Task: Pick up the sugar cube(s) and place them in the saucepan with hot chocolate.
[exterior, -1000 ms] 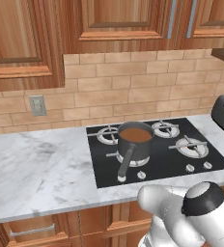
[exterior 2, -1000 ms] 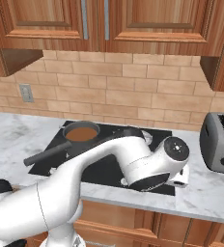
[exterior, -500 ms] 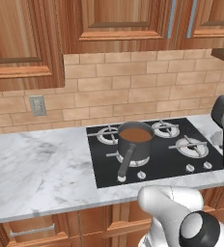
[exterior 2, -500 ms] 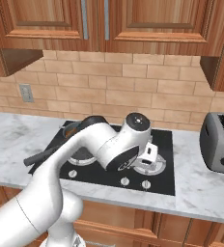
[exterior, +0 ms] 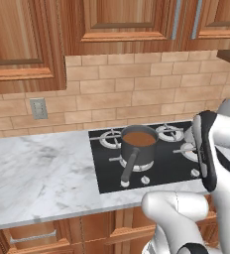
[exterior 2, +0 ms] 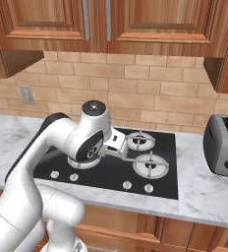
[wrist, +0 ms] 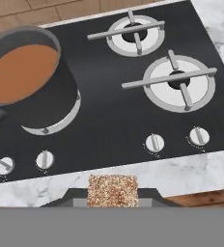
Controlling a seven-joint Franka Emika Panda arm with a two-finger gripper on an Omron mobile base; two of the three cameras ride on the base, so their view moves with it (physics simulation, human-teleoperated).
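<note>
Marble counter point(exterior: 42, 173) runs under wooden cabinets and a brick backsplash, with a black cooktop point(wrist: 114, 111) set into it. Going left to right in the hand view, the saucepan point(wrist: 29, 79) sits at about 10 o'clock on the front left burner, brown liquid filling it, its handle leaving the frame at 9 o'clock. At 6 o'clock the sugar cube point(wrist: 112, 191), a speckled brown block, sits pinched between the two dark tips of the gripper point(wrist: 112, 197), which is closed to the cube's width. Two bare burners point(wrist: 177, 83) lie toward 1 and 2 o'clock, knobs below them. In the right base view a toaster point(exterior 2: 225, 145) stands at 3 o'clock on the counter.

Judging from this, the cube is lifted and must travel left to the pan. Risks: releasing short, so the cube lands on the cooktop or the pan's rim; a slack pinch letting it slip mid-swing; or the hand descending onto the rim and nudging the pan off its burner.
</note>
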